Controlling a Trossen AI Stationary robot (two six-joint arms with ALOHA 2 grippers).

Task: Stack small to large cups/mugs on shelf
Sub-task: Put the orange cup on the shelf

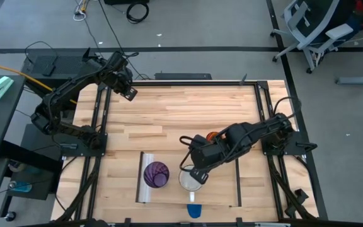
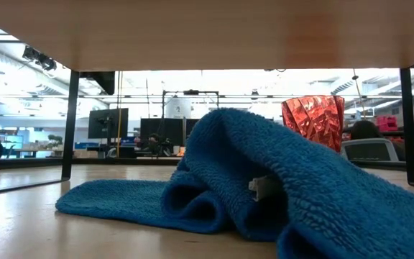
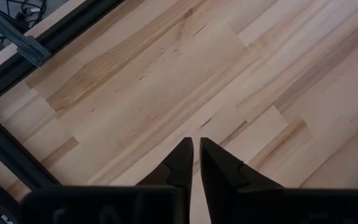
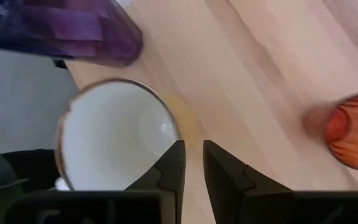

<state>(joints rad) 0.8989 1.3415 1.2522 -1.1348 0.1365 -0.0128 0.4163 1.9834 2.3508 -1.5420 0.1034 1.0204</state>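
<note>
White mug [image 1: 191, 180] sitting on the shelf [image 1: 222, 192], right of the purple tumbler [image 1: 156, 174].
Right gripper [image 4: 191, 163] is hovering beside the mug, fingers nearly closed, gripping nothing; left gripper [image 3: 196, 163] also nearly closed and empty, away from the mug.

Nearly closed hand [image 4: 193, 163] beside white mug [image 4: 114, 143]

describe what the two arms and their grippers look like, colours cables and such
Both arms are dark, nearly black, jointed segments on black bases, with black cables looping along them. The left gripper and right gripper each have two matte black, angular fingers tapering to narrow tips. No markings are legible.
</note>
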